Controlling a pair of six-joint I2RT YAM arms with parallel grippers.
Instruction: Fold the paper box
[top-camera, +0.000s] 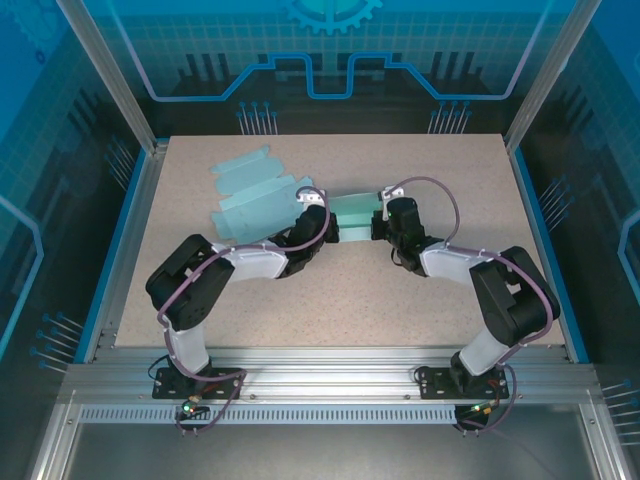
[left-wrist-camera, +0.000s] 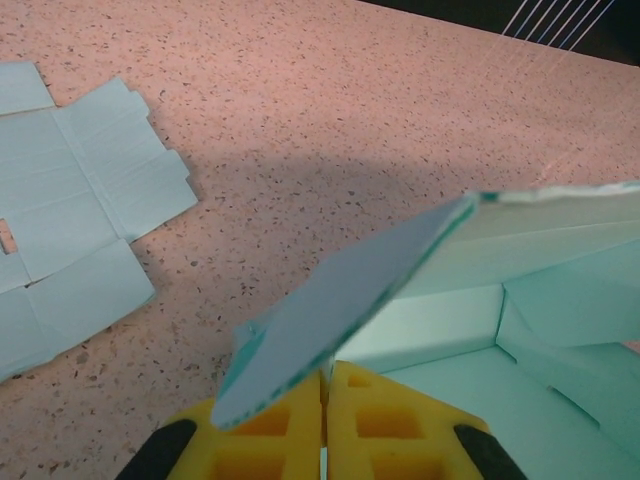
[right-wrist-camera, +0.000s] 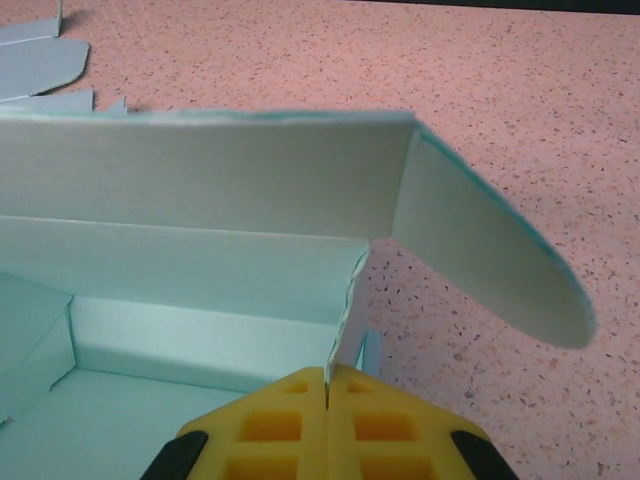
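The paper box (top-camera: 352, 212), pale green and partly folded up, sits mid-table between both arms. My left gripper (top-camera: 322, 208) is at its left end and my right gripper (top-camera: 382, 215) at its right end. In the left wrist view the yellow pads of the left gripper (left-wrist-camera: 325, 385) pinch the edge of a side wall of the box (left-wrist-camera: 520, 300), with a rounded flap (left-wrist-camera: 340, 300) slanting over them. From the right wrist, the right gripper (right-wrist-camera: 327, 378) is shut on the thin end wall of the box (right-wrist-camera: 200, 200), and a rounded flap (right-wrist-camera: 490, 270) sticks out to the right.
Several flat, unfolded box blanks (top-camera: 250, 195) lie at the back left of the speckled table (top-camera: 440, 290); they also show as blanks (left-wrist-camera: 80, 200) left of the left gripper and as blanks (right-wrist-camera: 35, 65) at the far left. Metal frame posts ring the table.
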